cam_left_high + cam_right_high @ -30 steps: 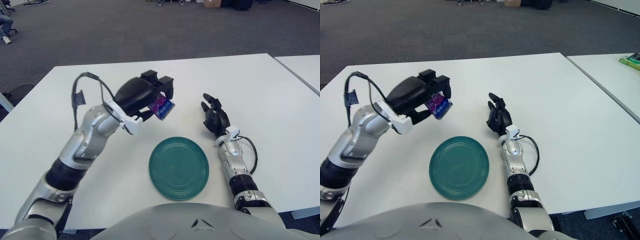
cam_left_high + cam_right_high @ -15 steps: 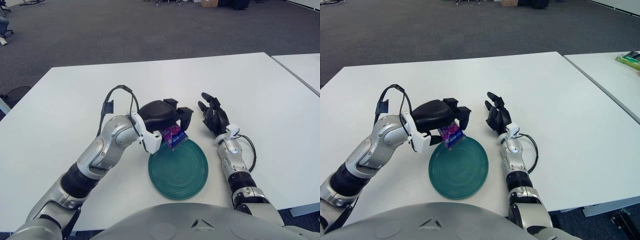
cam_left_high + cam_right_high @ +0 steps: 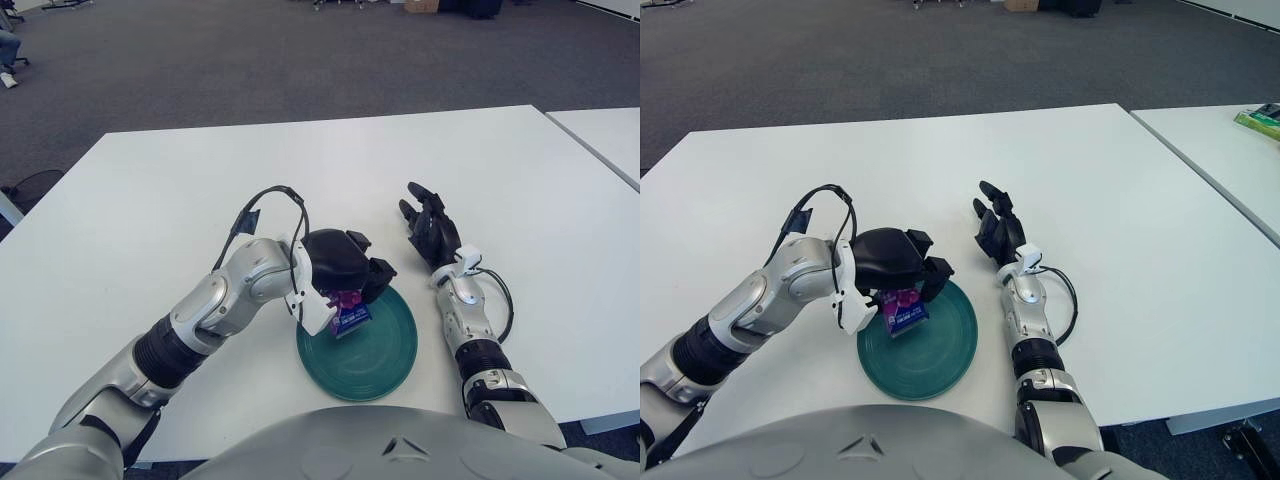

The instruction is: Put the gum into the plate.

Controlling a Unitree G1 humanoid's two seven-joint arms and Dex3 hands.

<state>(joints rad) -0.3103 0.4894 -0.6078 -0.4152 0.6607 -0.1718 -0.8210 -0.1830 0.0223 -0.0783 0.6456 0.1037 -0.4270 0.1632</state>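
Gum (image 3: 349, 315), one pack with a purple top and a blue lower part, sits clamped in my left robot hand (image 3: 345, 275) over the far-left part of the plate (image 3: 385, 350). I cannot tell whether the pack's lower edge touches the plate or hangs just above it. My left arm reaches in from the lower left, elbow bent, with the forearm running toward the plate and the black hand curled palm-down over the pack, its fingers (image 3: 936, 276) wrapped around the upper end. The pack's long axis runs roughly up and down, tilted a little, purple end up inside the grip and blue end pointing down at the plate.

My right robot hand (image 3: 429, 228) shows on the white counter (image 3: 150, 190) just beyond the plate's right side, fingers spread and relaxed, holding nothing, pointing away from me. Whether it touches the counter I cannot tell.

I count one gum pack, one round green plate and two hands. A second counter (image 3: 1230, 150) stands at the right, with a small green thing (image 3: 1262, 118) on its far edge.
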